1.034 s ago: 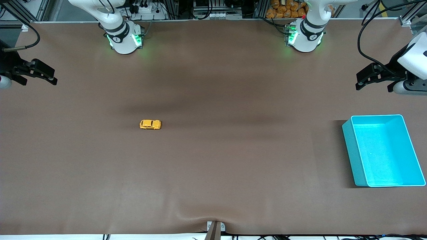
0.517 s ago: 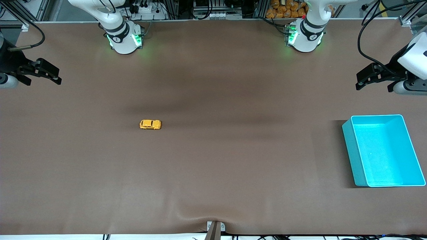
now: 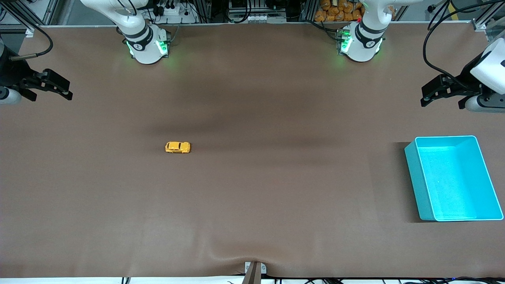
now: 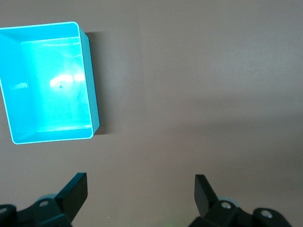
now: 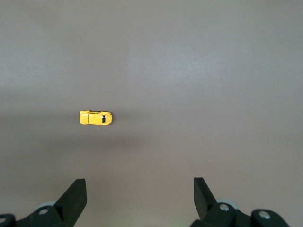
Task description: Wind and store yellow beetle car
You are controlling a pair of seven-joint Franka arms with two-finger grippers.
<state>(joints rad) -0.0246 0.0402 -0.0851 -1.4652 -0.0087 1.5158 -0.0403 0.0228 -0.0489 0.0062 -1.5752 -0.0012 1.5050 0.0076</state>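
Observation:
The yellow beetle car [image 3: 178,147] stands on its wheels on the brown table, toward the right arm's end of the middle. It also shows in the right wrist view [image 5: 95,117]. My right gripper [image 3: 59,88] is open and empty, high over the table's edge at the right arm's end [image 5: 139,191]. My left gripper [image 3: 432,92] is open and empty, high over the left arm's end of the table [image 4: 140,189]. Neither gripper is near the car.
An empty teal bin [image 3: 410,157] stands at the left arm's end of the table, seen also in the left wrist view [image 4: 92,94]. The two arm bases [image 3: 148,47] [image 3: 361,45] stand along the table's back edge.
The right gripper moved a little toward the table's middle between one second and half a second ago, then held still. The car, bin and left arm have not moved.

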